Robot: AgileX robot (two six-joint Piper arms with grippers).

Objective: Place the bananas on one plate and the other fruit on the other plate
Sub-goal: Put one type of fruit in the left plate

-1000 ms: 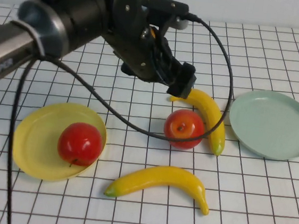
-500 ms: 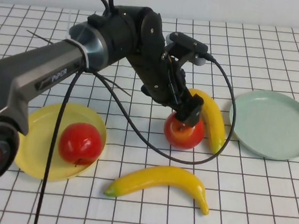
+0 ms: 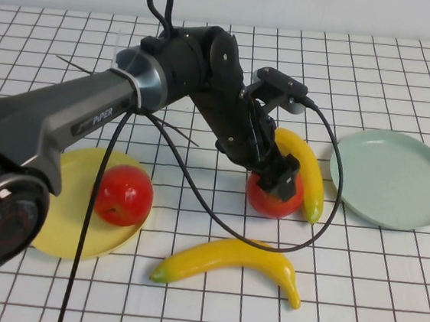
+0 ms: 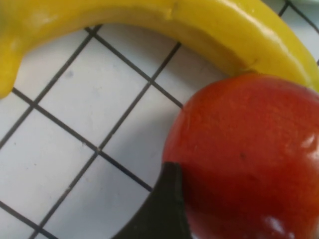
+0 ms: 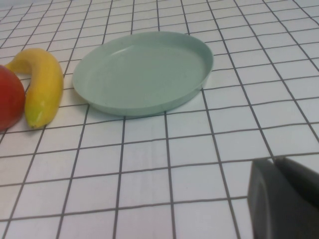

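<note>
Counting your progress: one shiny red apple [image 3: 123, 194] sits on the round yellow plate [image 3: 58, 225]; your left gripper [image 3: 280, 185], jaws wide, straddles the second red apple [image 3: 272, 202]; both glossy yellow bananas [image 3: 229, 259] await the pale green plate [image 3: 394, 178]; your right gripper [image 5: 284, 199] rests closed near it.

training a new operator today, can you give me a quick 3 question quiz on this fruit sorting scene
1. True or false: one apple already lies on the yellow plate.
2. How many bananas are on the pale green plate? A) none B) one C) two
3. Fill in: the open left gripper is down over the second ____, next to the far banana.

Key
1. True.
2. A: the near banana and the far one both lie on the table.
3. apple. The shut right gripper is parked near the green plate, holding nothing.
</note>
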